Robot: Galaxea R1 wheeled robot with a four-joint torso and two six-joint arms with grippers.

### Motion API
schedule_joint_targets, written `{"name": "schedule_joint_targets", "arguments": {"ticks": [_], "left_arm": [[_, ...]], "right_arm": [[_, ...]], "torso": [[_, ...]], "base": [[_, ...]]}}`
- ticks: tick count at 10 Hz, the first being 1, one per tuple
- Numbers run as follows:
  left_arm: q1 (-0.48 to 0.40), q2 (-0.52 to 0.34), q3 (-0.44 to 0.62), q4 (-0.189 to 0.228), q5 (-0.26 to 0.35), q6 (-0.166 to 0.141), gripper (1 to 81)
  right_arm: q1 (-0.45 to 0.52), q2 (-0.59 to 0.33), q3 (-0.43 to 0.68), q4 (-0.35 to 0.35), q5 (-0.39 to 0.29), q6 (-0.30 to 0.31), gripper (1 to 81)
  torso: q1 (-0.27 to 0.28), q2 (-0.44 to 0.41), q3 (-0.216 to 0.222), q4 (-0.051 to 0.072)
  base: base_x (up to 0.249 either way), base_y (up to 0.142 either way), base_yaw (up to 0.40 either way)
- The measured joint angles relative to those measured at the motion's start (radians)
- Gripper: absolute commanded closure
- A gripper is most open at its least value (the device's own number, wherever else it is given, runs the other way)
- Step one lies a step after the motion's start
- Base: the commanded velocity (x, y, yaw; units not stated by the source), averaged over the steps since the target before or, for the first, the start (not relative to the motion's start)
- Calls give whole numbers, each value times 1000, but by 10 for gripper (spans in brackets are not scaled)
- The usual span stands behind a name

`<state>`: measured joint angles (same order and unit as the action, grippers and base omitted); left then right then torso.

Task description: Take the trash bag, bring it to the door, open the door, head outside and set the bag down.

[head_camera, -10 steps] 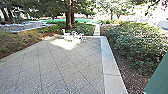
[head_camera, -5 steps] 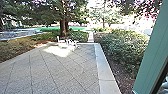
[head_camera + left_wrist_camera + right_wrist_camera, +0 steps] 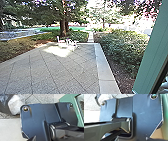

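The dark, glossy plastic trash bag [image 3: 3, 104] is presenting a crumpled, rounded, whitish section and is appearing against the grey jointed paving; whether it is resting there is not showing clearly. The green-framed glass door structure [image 3: 149, 50] is standing upright at the robot's right, bordering the planted strip.

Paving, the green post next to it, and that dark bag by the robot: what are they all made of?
Paving: matt stone or concrete, by its speckled grey face and straight joints; I can't tell which. 
Green post: probably painted metal, judging by its even colour and crisp edges, though painted wood is possible. 
Dark bag: likely thin plastic, slightly glossy, from its creases and pale highlights.
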<state>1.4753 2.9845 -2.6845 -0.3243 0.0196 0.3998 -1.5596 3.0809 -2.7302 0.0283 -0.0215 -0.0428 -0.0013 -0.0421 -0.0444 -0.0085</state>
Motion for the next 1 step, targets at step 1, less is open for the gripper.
{"name": "schedule_joint_targets", "arguments": {"ticks": [1], "left_arm": [[22,5,-1,7,-51,0,10]], "right_arm": [[0,0,0,0,0,0,10]], "torso": [[0,0,0,0]], "base": [[0,0,0]]}}
